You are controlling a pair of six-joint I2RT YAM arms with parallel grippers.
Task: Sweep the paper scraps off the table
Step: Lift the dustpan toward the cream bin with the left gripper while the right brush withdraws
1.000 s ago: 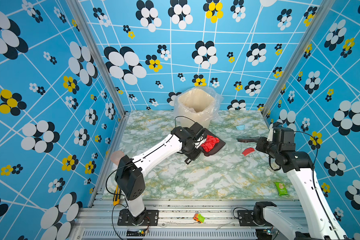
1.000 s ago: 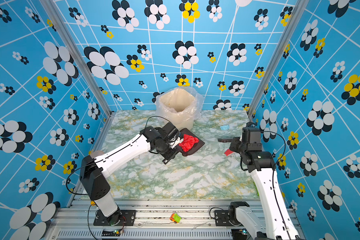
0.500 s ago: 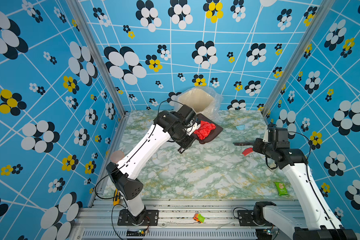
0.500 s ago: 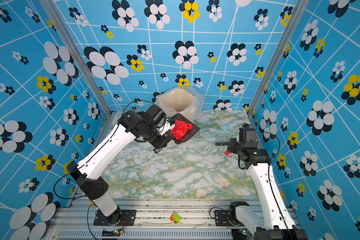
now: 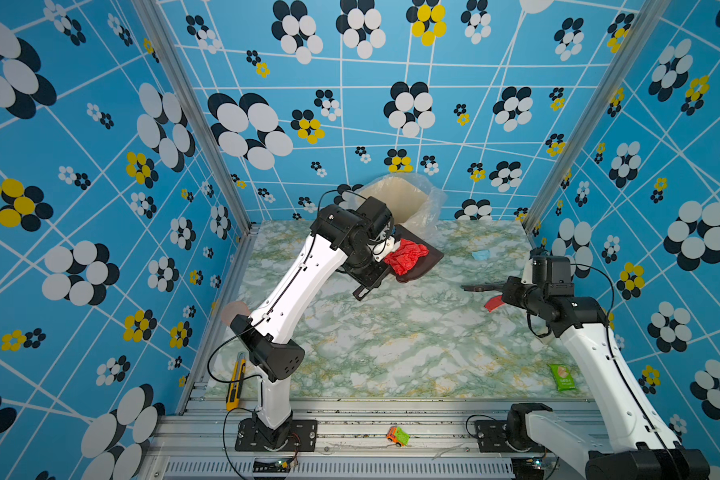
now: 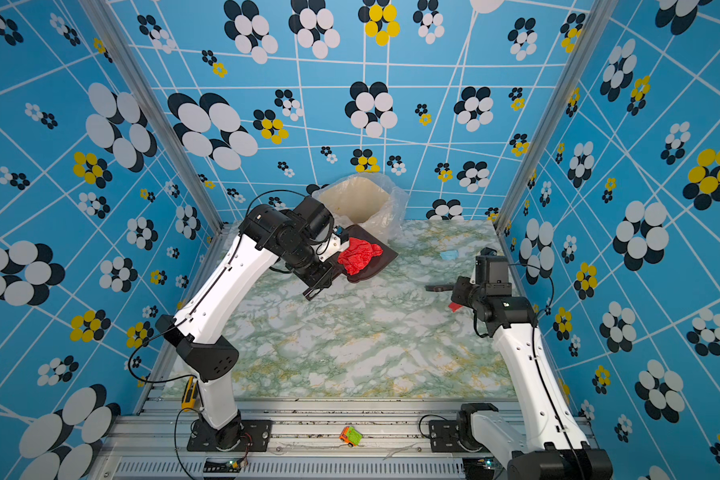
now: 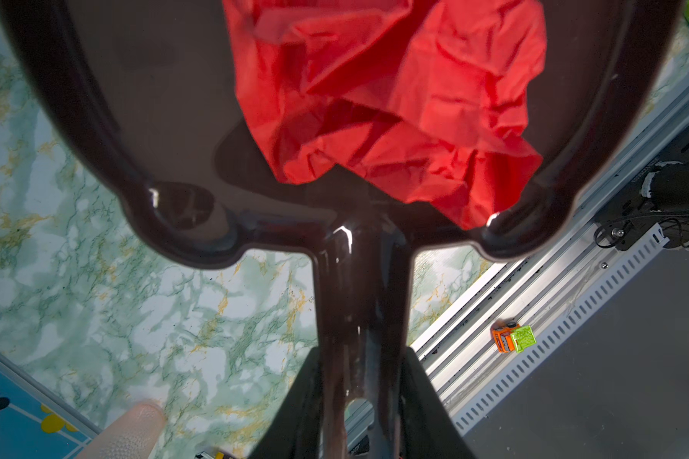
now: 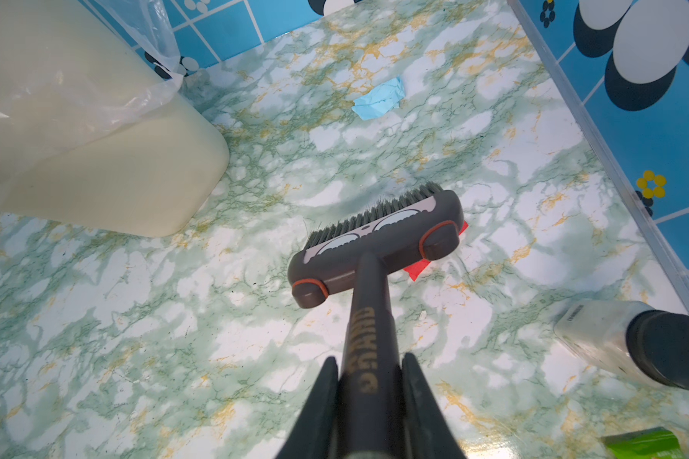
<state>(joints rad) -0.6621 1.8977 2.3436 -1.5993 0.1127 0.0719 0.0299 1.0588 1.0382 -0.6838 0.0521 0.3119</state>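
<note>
My left gripper (image 7: 361, 353) is shut on the handle of a dark brown dustpan (image 7: 136, 99). In both top views the dustpan (image 5: 429, 259) hangs above the table (image 5: 391, 340), just in front of the bin, and a red crumpled paper wad (image 5: 406, 255) lies in it. My right gripper (image 8: 368, 363) is shut on the handle of a grey brush (image 8: 374, 246), at the right side (image 5: 506, 291). The brush head hovers over a small red scrap (image 8: 416, 270), which it partly hides. A light blue scrap (image 8: 378, 99) lies farther back on the table (image 6: 448, 254).
A cream bin with a clear plastic liner (image 5: 400, 199) stands at the back middle. A green snack packet (image 5: 562, 376) lies front right and a jar with a black lid (image 8: 633, 345) lies near the right wall. A yellow utility knife (image 5: 235, 378) and a toy car (image 5: 397, 436) lie at the front.
My left arm has lifted the dustpan with the red wad off the table and carried it back toward the bin. The right arm with the brush has shifted only slightly.
</note>
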